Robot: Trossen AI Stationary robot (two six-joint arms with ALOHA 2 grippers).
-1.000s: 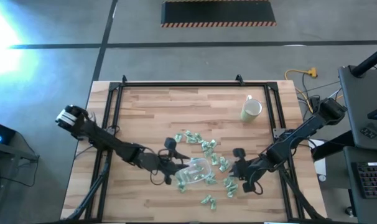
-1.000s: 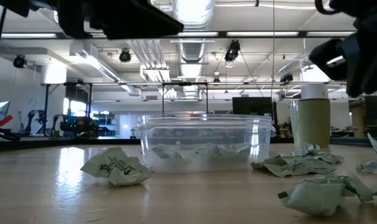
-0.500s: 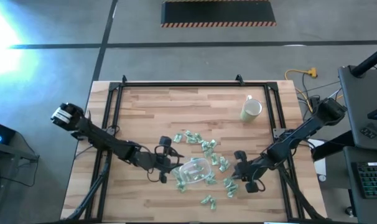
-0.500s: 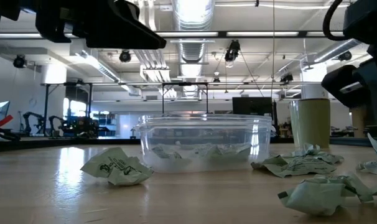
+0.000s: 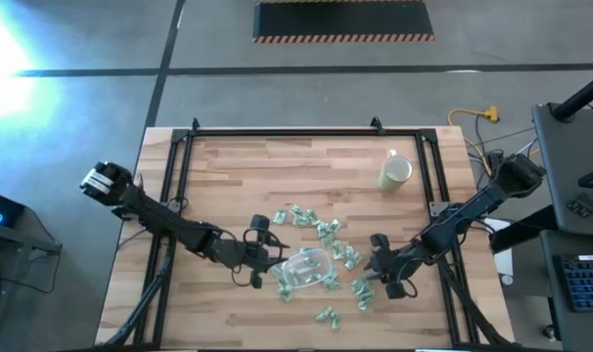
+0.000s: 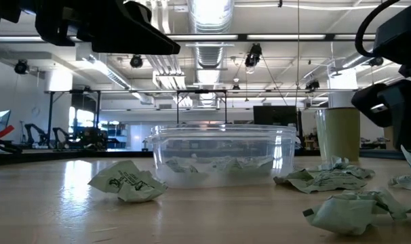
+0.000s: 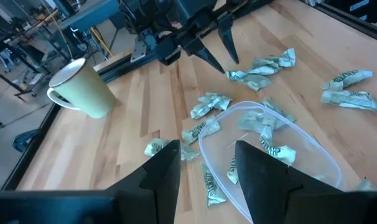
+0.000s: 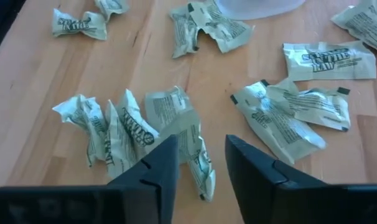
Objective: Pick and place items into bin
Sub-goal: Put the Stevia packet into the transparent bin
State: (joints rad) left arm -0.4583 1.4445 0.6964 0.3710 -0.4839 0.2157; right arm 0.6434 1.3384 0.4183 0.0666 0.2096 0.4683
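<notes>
A cream mug (image 5: 395, 173) stands upright near the table's (image 5: 228, 166) far right corner, handle toward the far edge, well apart from anything else. The table is pale wood planks inside a black metal frame (image 5: 277, 134). Beyond the far edge, a hazard-striped black mat (image 5: 342, 21) lies on the grey floor. A yellow cable (image 5: 470, 116) trails off the far right corner. A keyboard (image 5: 583, 284) sits on a desk past the right edge.

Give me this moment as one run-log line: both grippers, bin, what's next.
left gripper: open, at clear oval plastic bin | right gripper: open, empty, over pale-green wrapped pieces | bin: some pieces inside | next: likely right grasp
</notes>
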